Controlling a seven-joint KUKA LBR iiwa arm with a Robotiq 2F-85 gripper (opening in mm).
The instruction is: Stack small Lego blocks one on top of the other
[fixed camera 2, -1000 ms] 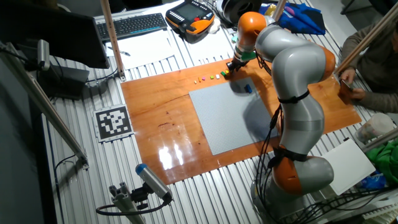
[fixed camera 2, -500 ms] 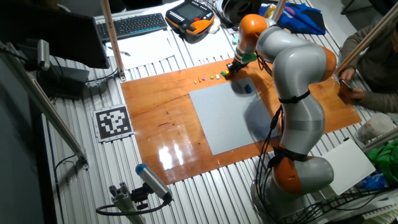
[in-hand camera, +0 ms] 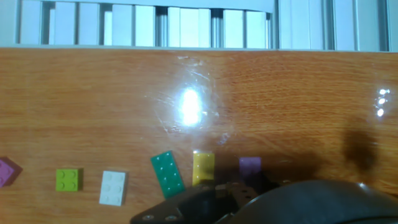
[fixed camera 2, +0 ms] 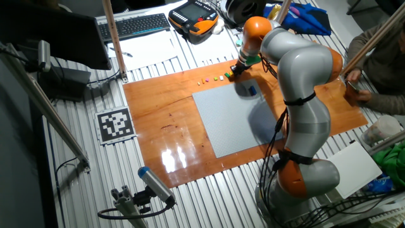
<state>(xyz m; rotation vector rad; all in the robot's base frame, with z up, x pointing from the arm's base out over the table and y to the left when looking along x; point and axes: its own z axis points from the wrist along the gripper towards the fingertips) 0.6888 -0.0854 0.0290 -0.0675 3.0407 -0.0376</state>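
Note:
A row of small Lego blocks lies on the wooden board near its far edge. In the hand view, left to right, I see a pink block (in-hand camera: 5, 172), a lime block (in-hand camera: 68, 180), a white block (in-hand camera: 113, 187), a dark green block (in-hand camera: 168, 173), a yellow block (in-hand camera: 203, 168) and a purple block (in-hand camera: 250, 165). All lie apart and single. In the fixed view the row (fixed camera 2: 215, 79) is tiny. My gripper (fixed camera 2: 232, 71) is low at the right end of the row. Its dark body (in-hand camera: 261, 202) covers the bottom of the hand view, so the fingers are hidden. A blue block (fixed camera 2: 252, 90) sits on the grey baseplate (fixed camera 2: 234, 120).
The wooden board (fixed camera 2: 158, 120) lies on a slatted metal table. A keyboard (fixed camera 2: 136, 25) and a teach pendant (fixed camera 2: 193, 18) are behind the board. A person (fixed camera 2: 380, 69) sits at the right. A marker tag (fixed camera 2: 115, 125) lies left of the board.

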